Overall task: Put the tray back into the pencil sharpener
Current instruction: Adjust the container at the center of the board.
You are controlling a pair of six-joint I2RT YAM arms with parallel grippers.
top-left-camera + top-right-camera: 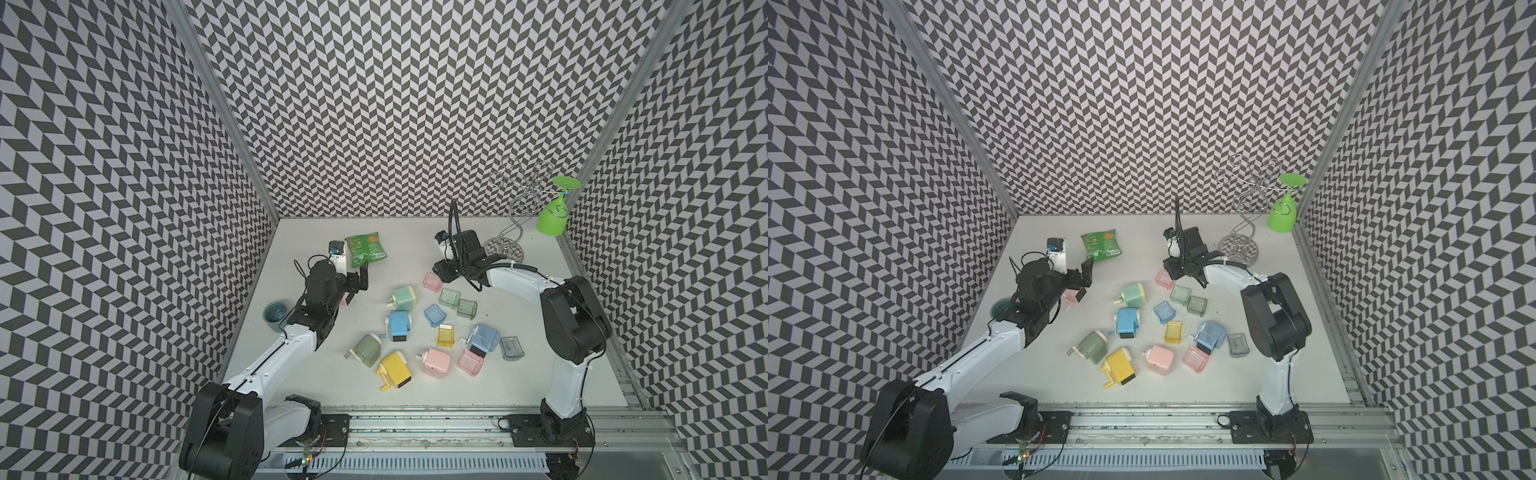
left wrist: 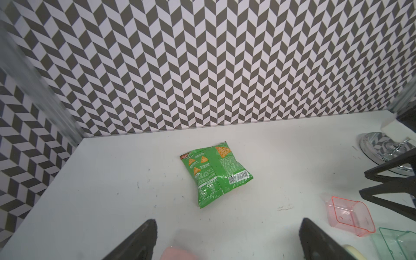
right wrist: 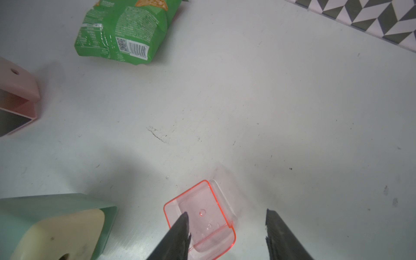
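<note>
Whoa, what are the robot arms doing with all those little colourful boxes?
Those are pencil sharpeners and their pull-out trays, scattered on the white table. The right gripper is hovering near a pink tray, with its jaws apart, not gripping yet. The left gripper hangs wide open above a pink sharpener with an empty slot. Nothing is lifted.

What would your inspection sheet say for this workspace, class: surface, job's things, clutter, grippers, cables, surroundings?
Surface: white table, scuffed.
Job's things: pencil sharpeners and loose trays scattered mid-table.
Clutter: green snack bag, teal cup, green glass hanging on wire rack.
Grippers: left gripper open, holding nothing; right gripper open, hovering near pink tray.
Cables: black cable looping above right wrist.
Surroundings: chevron walls, metal rail.
</note>
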